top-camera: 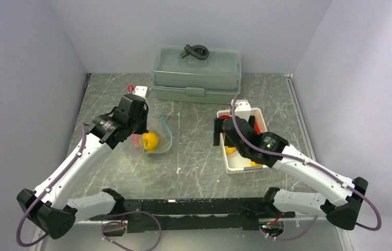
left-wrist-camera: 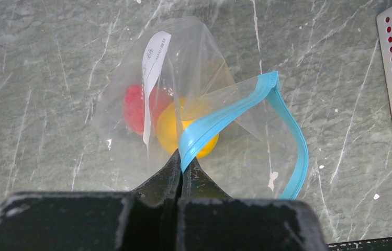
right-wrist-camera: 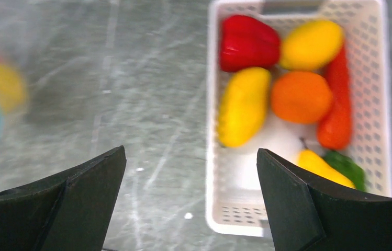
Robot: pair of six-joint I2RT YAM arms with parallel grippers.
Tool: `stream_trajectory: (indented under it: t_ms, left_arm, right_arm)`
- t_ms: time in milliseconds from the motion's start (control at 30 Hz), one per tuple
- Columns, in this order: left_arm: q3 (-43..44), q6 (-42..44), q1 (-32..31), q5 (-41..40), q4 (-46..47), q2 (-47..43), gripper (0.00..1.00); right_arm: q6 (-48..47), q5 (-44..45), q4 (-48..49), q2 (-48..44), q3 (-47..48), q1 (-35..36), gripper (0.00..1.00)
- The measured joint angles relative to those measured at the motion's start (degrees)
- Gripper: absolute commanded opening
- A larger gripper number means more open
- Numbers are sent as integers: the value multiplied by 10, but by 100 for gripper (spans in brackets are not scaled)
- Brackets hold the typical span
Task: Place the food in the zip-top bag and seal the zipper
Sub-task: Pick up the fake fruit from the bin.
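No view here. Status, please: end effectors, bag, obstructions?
Left end effector shut on zipper, zip-top bag open. Right end effector open, empty, above basket's edge. Yellow food, red food bagged; rest in basket. Nothing blocking.

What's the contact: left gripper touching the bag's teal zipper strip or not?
Touching. The left wrist view shows the left gripper shut on the zipper, the teal strip pinched between its closed fingertips.

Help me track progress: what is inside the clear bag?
A yellow fruit and a red piece sit inside the zip-top bag. The white label covers part of the red one, the zipper part of the yellow.
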Motion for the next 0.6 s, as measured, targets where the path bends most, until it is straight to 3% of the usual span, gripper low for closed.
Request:
stream_trajectory:
  t_ms: [300,600]
  left_arm:
    - [0,0,0,2,0,0,0]
    - [0,0,0,2,0,0,0]
  right_arm:
    - [10,12,-58,-18,-73,-135,100]
    - [-24,-30,4,37,-105,-239,100]
